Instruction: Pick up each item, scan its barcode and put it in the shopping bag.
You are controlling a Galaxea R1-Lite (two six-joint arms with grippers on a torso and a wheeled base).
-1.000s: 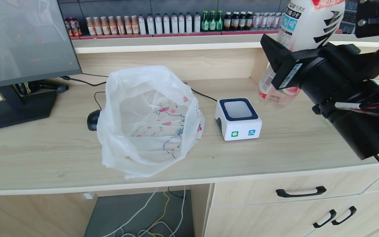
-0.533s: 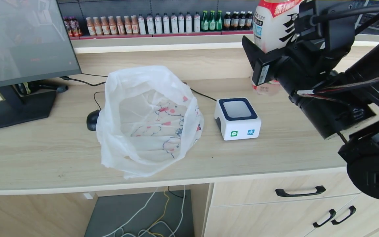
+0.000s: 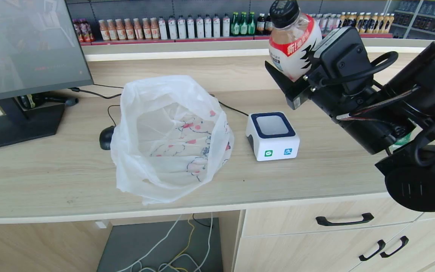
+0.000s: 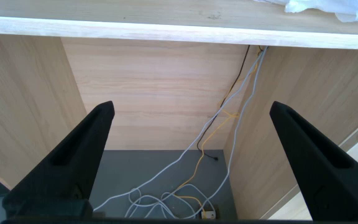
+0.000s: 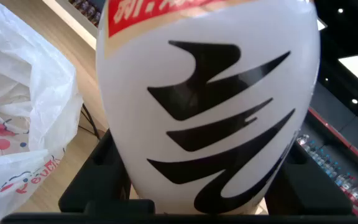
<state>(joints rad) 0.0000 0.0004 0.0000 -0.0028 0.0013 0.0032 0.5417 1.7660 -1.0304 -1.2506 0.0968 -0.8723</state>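
My right gripper [image 3: 296, 75] is clamped on a white bottle [image 3: 293, 45], raised over a pale wood counter [image 3: 51, 170].

Nearest me, my left gripper [image 4: 188, 162] hangs with its jaws spread wide below the counter's front edge, facing a recess where loose cables [image 4: 185, 186] trail to the floor; drawers [image 3: 344, 221] with dark handles sit to the right. On the counter a thin white shopping bag [image 3: 172, 139] stands open, a mouse [image 3: 106, 138] just beside it, and a small white scanner [image 3: 272, 136] on its right. The bottle, dark cap up, is in the air beyond the scanner. A monitor [image 3: 25, 45] stands far left. Shelves of drinks [image 3: 187, 26] line the back wall.
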